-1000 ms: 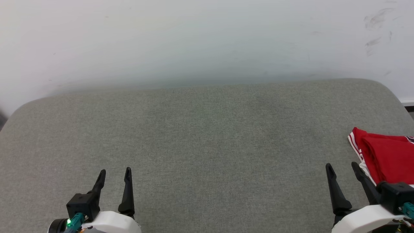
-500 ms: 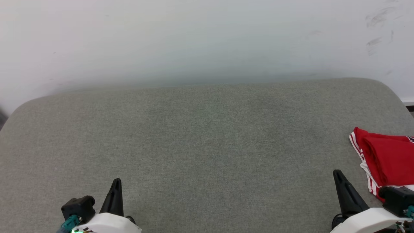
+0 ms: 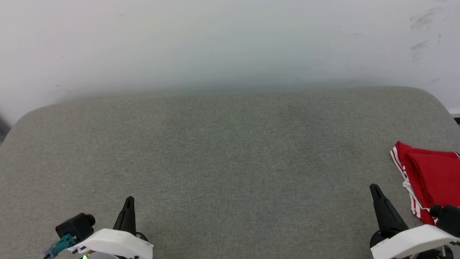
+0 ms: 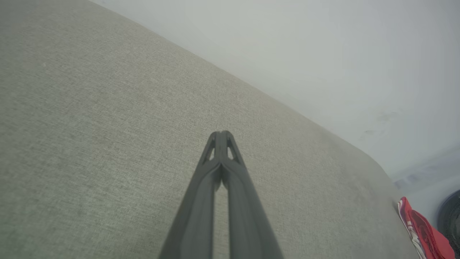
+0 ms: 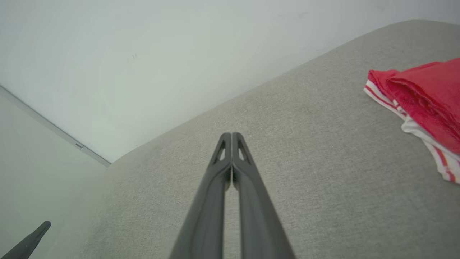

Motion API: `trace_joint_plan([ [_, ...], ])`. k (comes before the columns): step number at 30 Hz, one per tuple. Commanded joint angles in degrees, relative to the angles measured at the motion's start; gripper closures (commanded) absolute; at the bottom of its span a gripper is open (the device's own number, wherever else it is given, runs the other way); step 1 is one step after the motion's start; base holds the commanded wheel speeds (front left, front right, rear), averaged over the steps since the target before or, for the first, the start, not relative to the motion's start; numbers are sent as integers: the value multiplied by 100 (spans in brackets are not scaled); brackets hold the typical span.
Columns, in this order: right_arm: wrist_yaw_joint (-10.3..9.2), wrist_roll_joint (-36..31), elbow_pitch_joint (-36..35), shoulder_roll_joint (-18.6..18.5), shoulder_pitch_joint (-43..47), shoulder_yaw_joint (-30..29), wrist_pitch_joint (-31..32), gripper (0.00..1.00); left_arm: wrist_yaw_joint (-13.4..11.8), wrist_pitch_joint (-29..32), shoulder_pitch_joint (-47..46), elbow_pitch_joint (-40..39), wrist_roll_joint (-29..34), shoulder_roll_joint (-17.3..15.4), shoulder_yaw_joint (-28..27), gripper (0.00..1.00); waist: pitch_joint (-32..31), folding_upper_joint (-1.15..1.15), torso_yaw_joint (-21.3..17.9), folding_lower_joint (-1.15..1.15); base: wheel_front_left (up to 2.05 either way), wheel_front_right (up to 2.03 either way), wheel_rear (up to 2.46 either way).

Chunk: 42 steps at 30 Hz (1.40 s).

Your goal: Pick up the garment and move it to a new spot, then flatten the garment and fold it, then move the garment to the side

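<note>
The garment (image 3: 433, 178), red with red-striped white trim, lies folded at the right edge of the grey cushioned surface (image 3: 230, 154). It also appears in the right wrist view as the garment (image 5: 424, 97) at the upper right, and in the left wrist view as the garment (image 4: 422, 233) at the far lower right. My right gripper (image 3: 375, 189) is shut and empty, just left of the garment and apart from it; its tips (image 5: 231, 135) meet. At the lower left my left gripper (image 3: 129, 199) is shut on nothing, fingertips (image 4: 222, 133) pressed together above bare fabric.
A pale wall (image 3: 230, 43) rises right behind the cushion's far edge. The cushion's corners are rounded, and its right edge runs just beyond the garment. The left gripper's tip (image 5: 39, 230) appears at the lower left of the right wrist view.
Both grippers have gone from open to shut with nothing in them and drawn back a little toward the near edge. The garment has not moved.
</note>
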<state>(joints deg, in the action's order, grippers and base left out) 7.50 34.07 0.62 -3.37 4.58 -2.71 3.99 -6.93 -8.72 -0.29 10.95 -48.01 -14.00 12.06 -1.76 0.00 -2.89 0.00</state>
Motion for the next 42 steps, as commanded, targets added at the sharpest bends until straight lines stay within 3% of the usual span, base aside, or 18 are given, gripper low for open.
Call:
trace_joint_plan([
  [1, 1, 218, -22, -46, -185, -9, -15, 100, 55, 37, -185, -51, -150, -5, -105, 100, 2, 0, 3, 0, 0, 0, 0],
  [42, 0, 3291, 700, -72, -678, -119, 52, 100, 810, 810, -435, 131, -2464, 570, -1023, 100, 83, 0, 124, 0, 0, 0, 0],
])
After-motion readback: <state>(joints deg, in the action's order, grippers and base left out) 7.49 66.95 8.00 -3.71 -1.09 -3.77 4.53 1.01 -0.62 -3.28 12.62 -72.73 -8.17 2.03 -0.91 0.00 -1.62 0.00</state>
